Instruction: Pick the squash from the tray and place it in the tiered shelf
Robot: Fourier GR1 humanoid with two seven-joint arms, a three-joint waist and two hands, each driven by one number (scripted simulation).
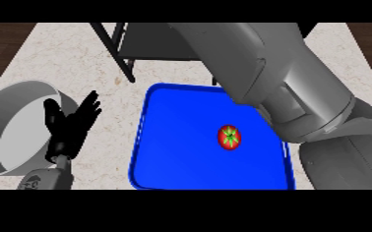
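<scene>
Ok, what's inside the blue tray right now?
Only a small red round item with a green star-shaped top shows in the blue rectangular tray. The grey right forearm covers its far right corner.

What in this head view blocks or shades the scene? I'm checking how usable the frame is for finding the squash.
Head view: the right forearm fills the upper right and covers the shelf and the blue tray's far corner; the right hand is out of sight; the tray shows a soft sheen; no squash is visible, only a red fruit; the left hand rests open at the left.
</scene>
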